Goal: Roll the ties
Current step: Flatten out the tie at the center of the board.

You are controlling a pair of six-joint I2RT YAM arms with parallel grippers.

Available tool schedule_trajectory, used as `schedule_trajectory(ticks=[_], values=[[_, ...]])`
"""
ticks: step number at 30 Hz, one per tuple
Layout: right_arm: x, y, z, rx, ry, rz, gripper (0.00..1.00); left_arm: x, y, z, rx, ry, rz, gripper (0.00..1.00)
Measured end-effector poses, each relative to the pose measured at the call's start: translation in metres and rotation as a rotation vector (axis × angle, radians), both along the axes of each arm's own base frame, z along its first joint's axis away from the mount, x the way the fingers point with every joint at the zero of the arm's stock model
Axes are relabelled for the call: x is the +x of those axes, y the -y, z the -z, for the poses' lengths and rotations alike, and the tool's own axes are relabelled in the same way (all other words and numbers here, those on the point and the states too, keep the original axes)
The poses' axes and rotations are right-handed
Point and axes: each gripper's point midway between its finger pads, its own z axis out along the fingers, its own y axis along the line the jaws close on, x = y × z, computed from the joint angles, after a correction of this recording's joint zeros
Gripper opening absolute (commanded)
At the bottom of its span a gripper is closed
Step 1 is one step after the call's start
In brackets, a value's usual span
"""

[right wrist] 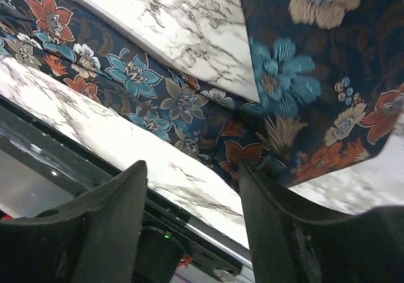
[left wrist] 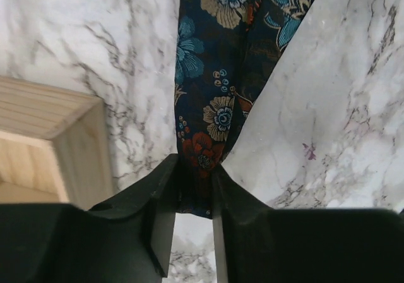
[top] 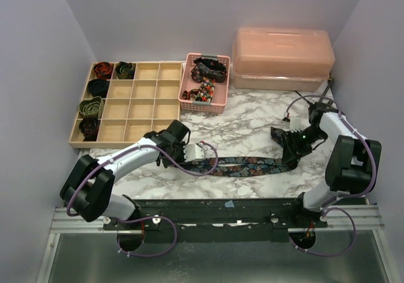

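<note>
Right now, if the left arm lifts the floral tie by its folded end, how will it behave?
Probably floppy: the floral tie lies flat and folded over, so it would likely drape from the left gripper. Likely light: thin fabric. It might slip, since only its folded end is between the fingers.

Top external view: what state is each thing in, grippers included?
Floral tie, unrolled, lying flat on table.
Left gripper, slightly open around floral tie's folded end.
Right gripper, open over the wide end.
Rolled ties, five coiled in wooden tray.
Pink basket, holding loose ties.
Plastic box, lid closed.
</note>
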Motion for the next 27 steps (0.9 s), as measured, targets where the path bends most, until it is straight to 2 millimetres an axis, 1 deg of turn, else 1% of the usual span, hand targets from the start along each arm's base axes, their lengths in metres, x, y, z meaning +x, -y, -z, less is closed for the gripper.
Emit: schedule_trajectory(ticks=[1,2,3,5,7,8,10,11,13,14,17,20,21,23,24,25,26,27], values=[[-0.002,0.0,-0.002,-0.001,-0.009,-0.004,0.65,-0.004,-0.005,0.006,0.016,-0.011,-0.004,0.37],[0.002,0.001,-0.006,-0.003,0.0,-0.005,0.63,-0.008,-0.009,0.01,0.029,-0.021,-0.007,0.42],[0.01,0.002,-0.013,-0.006,0.02,-0.001,0.61,-0.011,-0.012,0.014,0.04,-0.028,-0.01,0.47],[0.038,0.006,-0.03,-0.02,0.094,0.007,0.59,-0.012,-0.015,0.016,0.05,-0.03,-0.013,0.52],[0.069,0.011,-0.05,-0.038,0.191,0.02,0.59,-0.013,-0.016,0.017,0.058,-0.028,-0.016,0.56],[0.081,0.012,-0.059,-0.047,0.232,0.022,0.6,-0.012,-0.016,0.017,0.057,-0.026,-0.017,0.58],[0.097,0.015,-0.067,-0.084,0.285,0.023,0.62,-0.011,-0.016,0.016,0.055,-0.021,-0.021,0.61],[0.101,0.013,-0.068,-0.104,0.299,0.016,0.63,-0.011,-0.015,0.015,0.052,-0.019,-0.025,0.63],[0.103,0.006,-0.063,-0.148,0.303,-0.017,0.66,-0.01,-0.014,0.014,0.046,-0.016,-0.031,0.66],[0.103,0.0,-0.06,-0.172,0.302,-0.04,0.68,-0.009,-0.013,0.013,0.043,-0.014,-0.035,0.71],[0.1,-0.022,-0.047,-0.25,0.307,-0.133,0.69,-0.005,-0.01,0.009,0.03,-0.003,-0.043,0.8],[0.096,-0.039,-0.032,-0.335,0.301,-0.224,0.67,-0.002,-0.007,0.006,0.021,0.005,-0.049,0.82],[0.096,-0.04,-0.027,-0.364,0.3,-0.241,0.66,-0.001,-0.007,0.006,0.019,0.008,-0.051,0.82],[0.097,-0.036,-0.015,-0.421,0.282,-0.253,0.6,0.0,-0.006,0.005,0.015,0.01,-0.053,0.8],[0.099,-0.03,-0.005,-0.459,0.261,-0.251,0.54,0.0,-0.006,0.005,0.014,0.011,-0.054,0.79],[0.1,-0.029,-0.002,-0.467,0.255,-0.25,0.47,0.0,-0.006,0.005,0.014,0.01,-0.055,0.78],[0.101,-0.025,0.004,-0.488,0.239,-0.248,0.41,0.0,-0.006,0.005,0.014,0.011,-0.055,0.78],[0.101,-0.022,0.01,-0.503,0.224,-0.246,0.33,0.0,-0.006,0.005,0.014,0.01,-0.055,0.77]])
